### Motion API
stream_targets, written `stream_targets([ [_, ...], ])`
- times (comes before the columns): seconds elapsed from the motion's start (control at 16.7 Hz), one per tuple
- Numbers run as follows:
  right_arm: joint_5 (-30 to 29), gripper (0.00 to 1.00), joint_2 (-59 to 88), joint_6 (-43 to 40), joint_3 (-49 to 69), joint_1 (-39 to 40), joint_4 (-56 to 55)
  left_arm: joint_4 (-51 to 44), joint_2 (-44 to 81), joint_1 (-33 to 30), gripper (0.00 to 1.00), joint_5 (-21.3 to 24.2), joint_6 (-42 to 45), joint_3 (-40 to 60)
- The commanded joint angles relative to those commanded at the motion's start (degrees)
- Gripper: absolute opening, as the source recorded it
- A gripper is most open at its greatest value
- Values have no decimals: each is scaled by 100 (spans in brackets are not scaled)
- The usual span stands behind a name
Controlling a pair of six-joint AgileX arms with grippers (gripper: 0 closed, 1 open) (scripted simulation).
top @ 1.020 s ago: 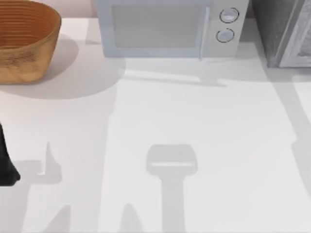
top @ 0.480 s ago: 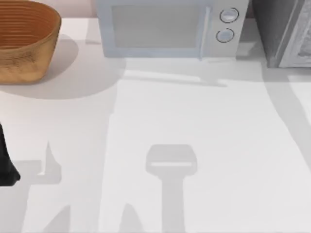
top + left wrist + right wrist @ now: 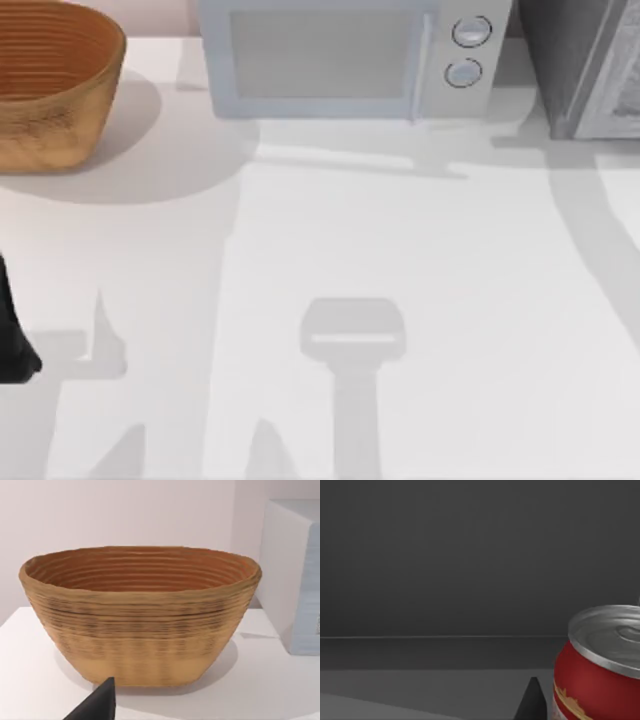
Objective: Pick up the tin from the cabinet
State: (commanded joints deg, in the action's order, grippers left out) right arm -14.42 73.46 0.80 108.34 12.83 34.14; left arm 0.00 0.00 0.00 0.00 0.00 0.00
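Item: red cylindrical tin with silver lid (image 3: pixel 600 670), upright inside the dark grey cabinet (image 3: pixel 575 60), far right.
Change: the arm's shadow on the white table (image 3: pixel 420 250) has shifted toward the cabinet. I judge the approach nearly done.
My right gripper (image 3: pixel 532 702): just beside the tin; grip I cannot tell.
My left gripper (image 3: pixel 97 706): parked near left, grip likewise untellable.

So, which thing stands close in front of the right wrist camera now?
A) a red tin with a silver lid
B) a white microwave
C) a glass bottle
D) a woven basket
A: the right wrist view shows a red tin with a silver lid against the cabinet's dark inside, with one dark fingertip of the right gripper beside it.
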Motion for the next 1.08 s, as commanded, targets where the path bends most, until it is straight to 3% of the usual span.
stream_targets([
  [0.18, 41, 0, -281, -4, -365, -63, -146, 0, 0, 0, 100, 0, 0, 0],
  [0.42, 208, 0, -1191, -17, -1701, -231, -575, 0, 0, 0, 100, 0, 0, 0],
  [1.08, 1052, 0, -5354, -62, -8477, -926, -2470, 0, 0, 0, 100, 0, 0, 0],
])
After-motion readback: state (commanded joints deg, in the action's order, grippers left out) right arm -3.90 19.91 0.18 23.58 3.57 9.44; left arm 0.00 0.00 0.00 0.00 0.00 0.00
